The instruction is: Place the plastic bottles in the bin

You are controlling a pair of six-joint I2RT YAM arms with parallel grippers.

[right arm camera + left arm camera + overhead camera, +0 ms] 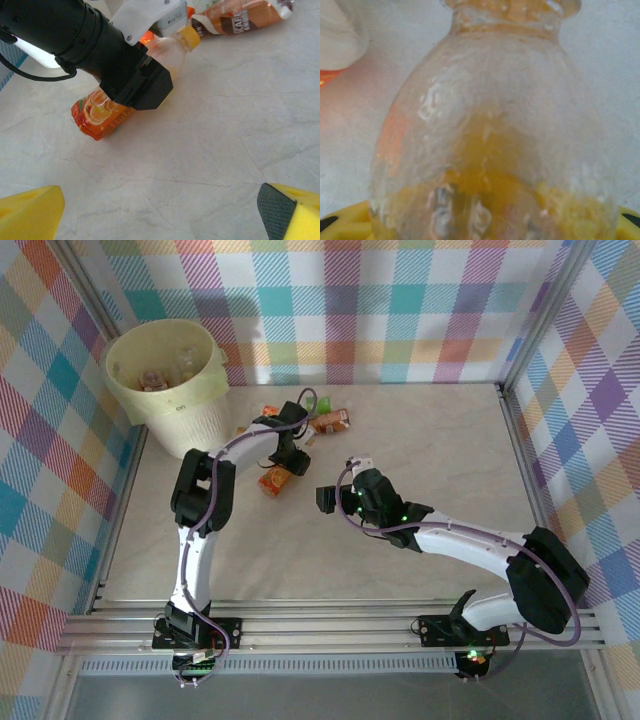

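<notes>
An orange-labelled plastic bottle (274, 480) with a yellow cap (190, 36) lies on the table. My left gripper (286, 464) is down over its clear upper half, and the bottle (485, 140) fills the gap between the yellow fingers (340, 227), and the jaws are closing on it. In the right wrist view the left gripper's black body covers the bottle's middle, leaving the orange label (100, 114) showing. My right gripper (160, 215) hangs open over bare table just right of that bottle. The pale-yellow bin (212, 390) stands at the back left with bottles (150, 376) inside.
A brown-labelled bottle (331, 421) lies behind the left gripper, also seen as the brown bottle (240, 17) at the top of the right wrist view. Another small orange-red bottle (268, 410) lies near the bin. Chequered walls close in the table on three sides.
</notes>
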